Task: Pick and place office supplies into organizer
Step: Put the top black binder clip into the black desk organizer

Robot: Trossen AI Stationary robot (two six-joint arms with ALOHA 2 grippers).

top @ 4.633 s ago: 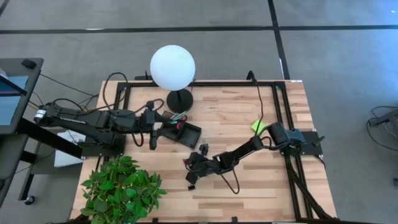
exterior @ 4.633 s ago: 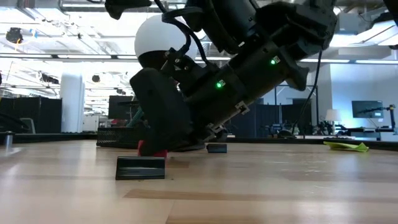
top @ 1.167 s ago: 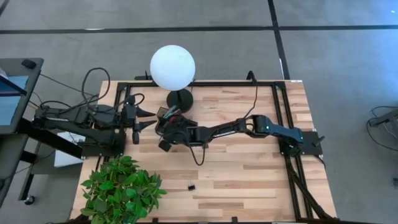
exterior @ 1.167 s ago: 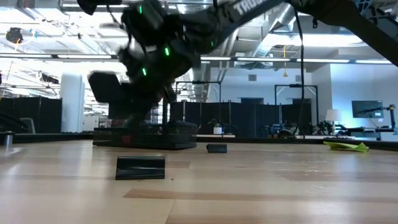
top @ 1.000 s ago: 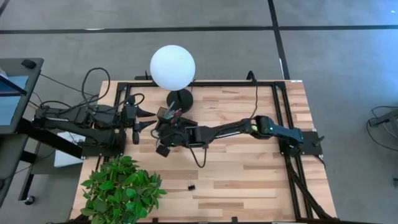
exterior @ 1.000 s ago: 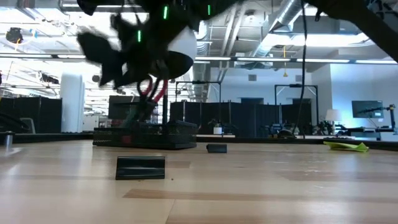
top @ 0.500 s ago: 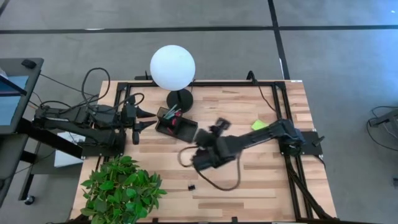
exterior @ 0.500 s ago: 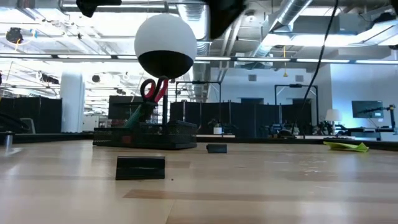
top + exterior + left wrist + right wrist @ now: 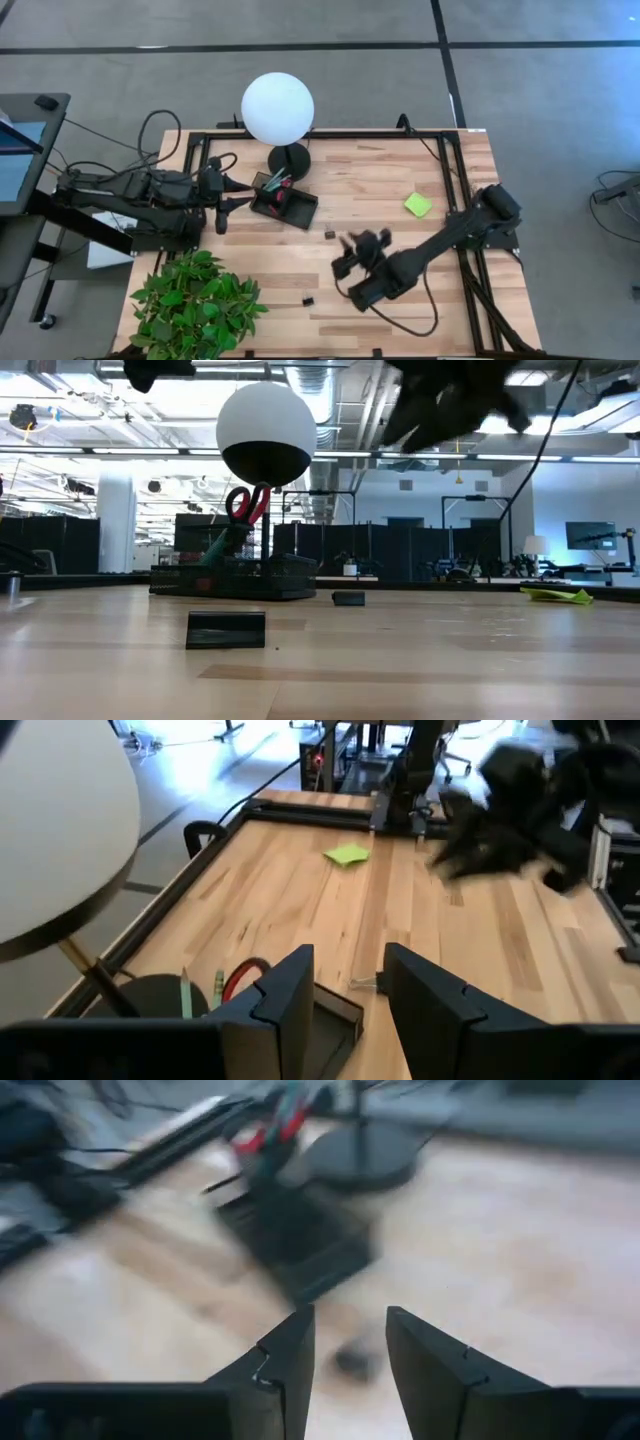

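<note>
The black organizer [image 9: 287, 203] sits at the table's far left by the lamp base. Red-handled scissors [image 9: 246, 506] and pens stand up in it. A lime-green sticky-note pad [image 9: 418, 204] lies at the right. One small black clip [image 9: 329, 234] lies mid-table and another [image 9: 308, 300] near the front. My right gripper [image 9: 345, 255] hovers open over mid-table, above and just right of the first clip [image 9: 350, 1360], holding nothing. My left gripper [image 9: 350, 988] waits open, raised at the organizer's left, also holding nothing.
A lamp with a white globe [image 9: 277, 108] and a round black base [image 9: 289, 160] stands just behind the organizer. A green plant [image 9: 195, 300] fills the near left corner. A black frame [image 9: 450, 150] runs along the far and right edges.
My right gripper has swung away from the organizer toward the table's near right edge, fast and turning as it went, and now hangs over mid-table. The scissors stay behind, standing in the organizer with their handles up. My left arm has drawn back a little.
</note>
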